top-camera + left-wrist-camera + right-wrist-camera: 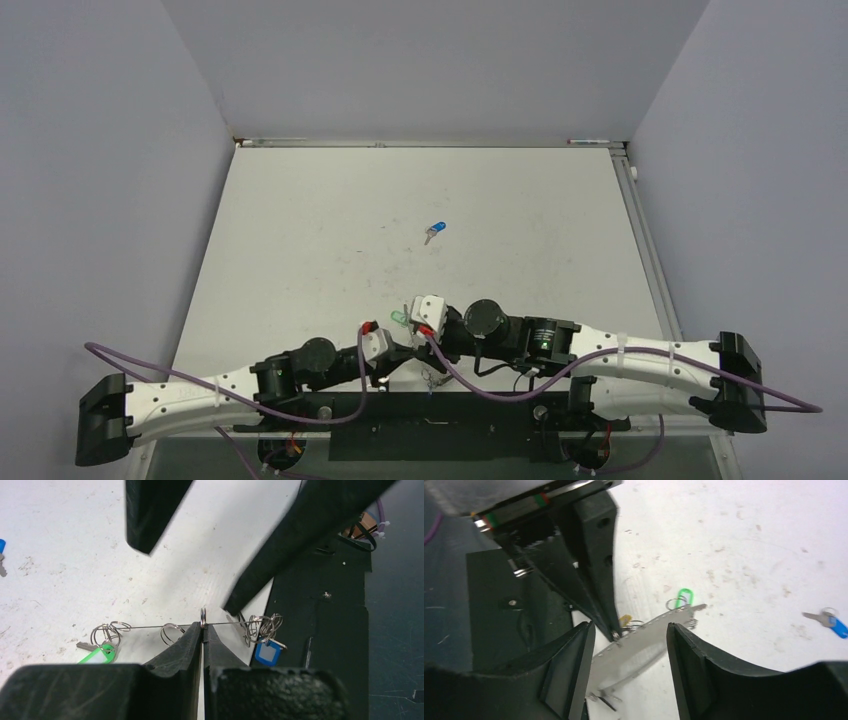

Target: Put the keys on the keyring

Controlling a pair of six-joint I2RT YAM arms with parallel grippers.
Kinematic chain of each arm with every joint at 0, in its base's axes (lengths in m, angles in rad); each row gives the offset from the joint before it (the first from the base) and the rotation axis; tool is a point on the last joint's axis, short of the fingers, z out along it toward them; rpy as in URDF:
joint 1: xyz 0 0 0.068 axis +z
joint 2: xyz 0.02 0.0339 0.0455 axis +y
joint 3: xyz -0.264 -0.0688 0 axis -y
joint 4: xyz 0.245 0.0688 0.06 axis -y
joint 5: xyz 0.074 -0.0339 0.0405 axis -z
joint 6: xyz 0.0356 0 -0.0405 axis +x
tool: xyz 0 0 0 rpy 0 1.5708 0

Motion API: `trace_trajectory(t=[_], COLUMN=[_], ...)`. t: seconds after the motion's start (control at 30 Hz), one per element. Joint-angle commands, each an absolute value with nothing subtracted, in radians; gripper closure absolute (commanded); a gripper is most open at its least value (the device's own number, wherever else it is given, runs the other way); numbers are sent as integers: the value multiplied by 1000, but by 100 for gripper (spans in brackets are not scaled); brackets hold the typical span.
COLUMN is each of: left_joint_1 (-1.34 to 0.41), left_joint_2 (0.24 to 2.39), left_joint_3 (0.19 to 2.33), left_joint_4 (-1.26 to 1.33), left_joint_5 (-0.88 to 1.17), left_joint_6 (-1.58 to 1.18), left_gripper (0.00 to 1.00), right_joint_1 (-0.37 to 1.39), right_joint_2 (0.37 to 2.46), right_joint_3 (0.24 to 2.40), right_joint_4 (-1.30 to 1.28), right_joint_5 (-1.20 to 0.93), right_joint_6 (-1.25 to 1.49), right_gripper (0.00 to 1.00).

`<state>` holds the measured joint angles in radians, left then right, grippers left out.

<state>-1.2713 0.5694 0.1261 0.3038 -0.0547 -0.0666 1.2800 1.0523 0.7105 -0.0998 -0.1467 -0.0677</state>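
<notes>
My left gripper [203, 630] is shut on the keyring [150, 626], a thin grey wire held level just above the table's near edge. Small split rings hang on the wire. One at the left carries a key with a green tag [97, 655], one at the right a blue tag [267, 652]. My right gripper [629, 630] is open and empty, its fingers [150, 510] hovering above the wire. In the right wrist view the wire is a blurred grey streak [644, 640], with a yellow tag [625, 620] beside the left fingers. A loose blue-headed key [435, 231] lies mid-table.
The black mounting plate [320, 630] lies at the table's near edge, right under the ring's right end. Both arms [300, 370] crowd together at the near centre. Grey walls [100, 200] close in the left, right and far sides.
</notes>
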Motion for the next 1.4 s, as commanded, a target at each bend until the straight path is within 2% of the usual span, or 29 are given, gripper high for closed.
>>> trace_trajectory(t=[0.0,0.07,0.37,0.6,0.87,1.37], left_joint_1=[-1298,-1312,-1372,-1402,-1412,-1451], left_joint_2=[545,543,558,609,595,568], left_joint_3=[151,168,320,434,423,402], left_joint_4=[370,352,144,2,11,14], left_joint_5=[-59,-73,-150,-177,-188,-225], left_joint_6=[-28,-14,39,70,93,102], left_gripper=[100,100,100,100,100,100], right_joint_1=[1286,1292,1326,1325,1324,1323], right_joint_2=[975,967,975,929,953,1002], right_joint_3=[765,763,802,800,784,773], right_joint_4=[-125,-151,-310,-306,-268,-184], right_joint_5=[10,-64,-145,-232,-245,-200], right_joint_6=[-148,-193,-356,-479,-496,-544], right_gripper=[45,45,46,48,60,72])
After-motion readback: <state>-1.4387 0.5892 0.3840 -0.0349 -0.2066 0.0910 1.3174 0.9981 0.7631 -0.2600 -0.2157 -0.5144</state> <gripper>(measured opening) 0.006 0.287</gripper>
